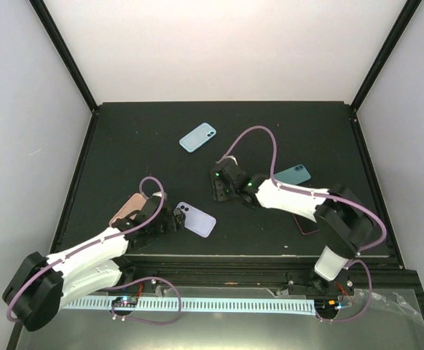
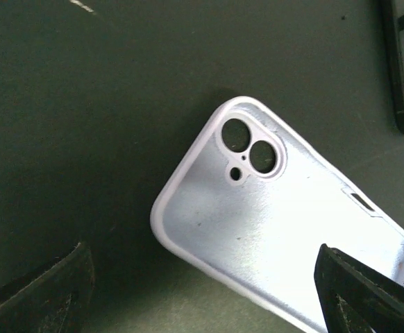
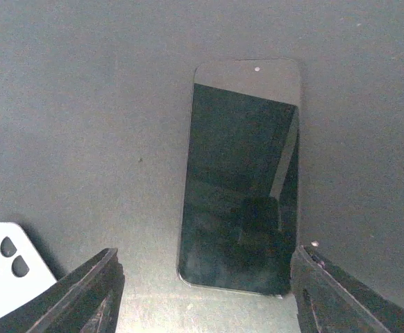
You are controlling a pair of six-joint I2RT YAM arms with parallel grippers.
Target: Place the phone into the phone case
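Note:
The black phone [image 3: 240, 180] lies screen up on the dark table. My right gripper [image 3: 209, 298] is open above its near end, a finger on either side, not touching it. In the top view the phone [image 1: 218, 195] is mostly hidden under the right gripper [image 1: 223, 184]. The lilac phone case [image 2: 285, 222] lies open side up with its camera holes showing. My left gripper [image 2: 205, 305] is open and empty over the case's near edge. In the top view the case [image 1: 197, 219] lies just right of the left gripper [image 1: 170, 219].
A light blue case [image 1: 197, 137] lies at the back middle. A teal case [image 1: 293, 174] lies just behind the right arm. A pink case [image 1: 127, 211] sits beside the left arm, and a red one [image 1: 304, 224] under the right arm. The table's front edge [image 1: 226, 257] is close.

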